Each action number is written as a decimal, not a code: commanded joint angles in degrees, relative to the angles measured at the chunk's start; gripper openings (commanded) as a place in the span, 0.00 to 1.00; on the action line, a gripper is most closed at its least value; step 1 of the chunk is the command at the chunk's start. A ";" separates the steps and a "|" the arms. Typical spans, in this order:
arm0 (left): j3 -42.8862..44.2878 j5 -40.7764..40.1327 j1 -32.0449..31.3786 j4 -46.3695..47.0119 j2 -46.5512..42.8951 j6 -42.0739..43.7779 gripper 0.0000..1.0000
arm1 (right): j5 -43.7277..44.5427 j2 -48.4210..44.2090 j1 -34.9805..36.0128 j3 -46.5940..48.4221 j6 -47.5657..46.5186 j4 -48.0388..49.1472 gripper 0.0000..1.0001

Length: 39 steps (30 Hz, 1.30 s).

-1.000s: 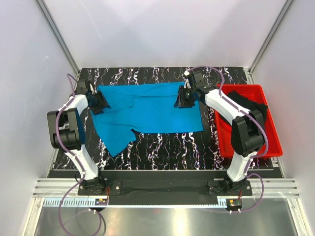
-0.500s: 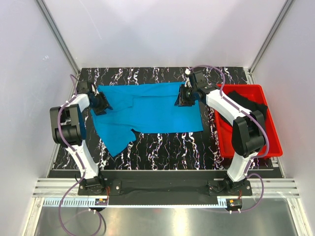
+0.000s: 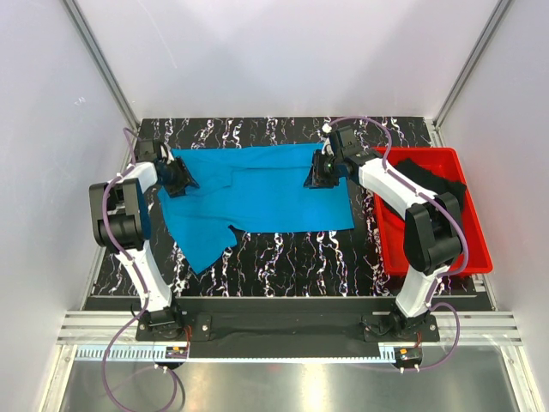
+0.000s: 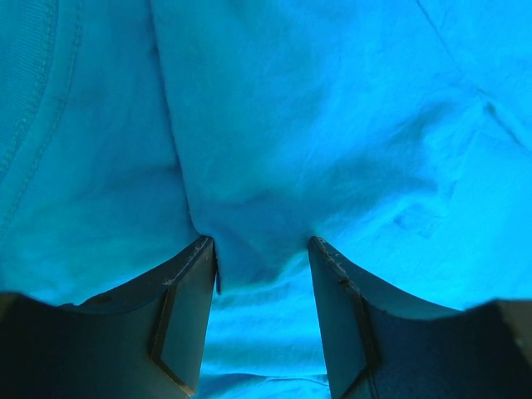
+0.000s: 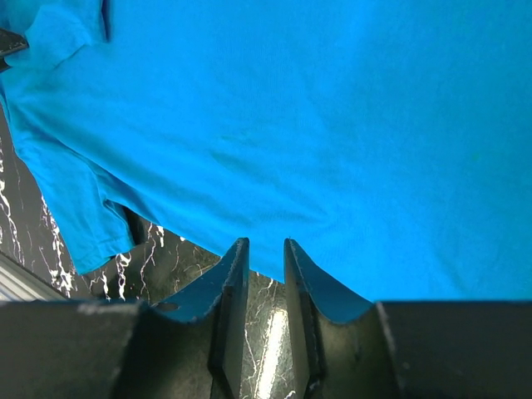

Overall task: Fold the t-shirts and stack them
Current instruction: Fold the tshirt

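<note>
Your left tool [image 3: 178, 176] straddles a pucker of the blue t-shirt [image 3: 257, 193] near the desk's [image 3: 300, 253] far left corner, fingers apart. Your right tool [image 3: 319, 172] hovers empty above its far right side (both ends readied, likely for folding). The black t-shirt [image 3: 433, 176] sits in the red tray [image 3: 476, 257].

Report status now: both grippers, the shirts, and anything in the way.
Left gripper open, blue shirt bunched between its fingers. Right gripper narrow above the shirt's edge, empty. Black shirt in tray. Nothing seen blocking.
</note>
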 commanded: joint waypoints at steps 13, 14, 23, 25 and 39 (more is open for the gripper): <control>-7.66 17.83 -0.05 8.71 -11.78 -10.72 0.53 | -1.13 -2.83 0.26 -0.75 0.17 1.81 0.28; -8.20 19.94 0.04 10.64 -12.76 -11.26 0.54 | -1.13 -2.91 0.26 -0.92 0.17 1.72 0.28; -5.47 0.11 3.38 -9.20 -22.51 -10.39 0.54 | -1.04 -2.56 0.35 -1.10 0.09 1.37 0.28; -6.44 -2.97 3.56 -7.72 -24.98 -10.39 0.56 | -0.78 -1.95 0.35 -0.93 0.00 1.28 0.28; 0.66 2.99 1.62 -2.60 -13.23 -8.29 0.47 | -7.90 15.16 6.06 14.35 8.34 13.22 0.50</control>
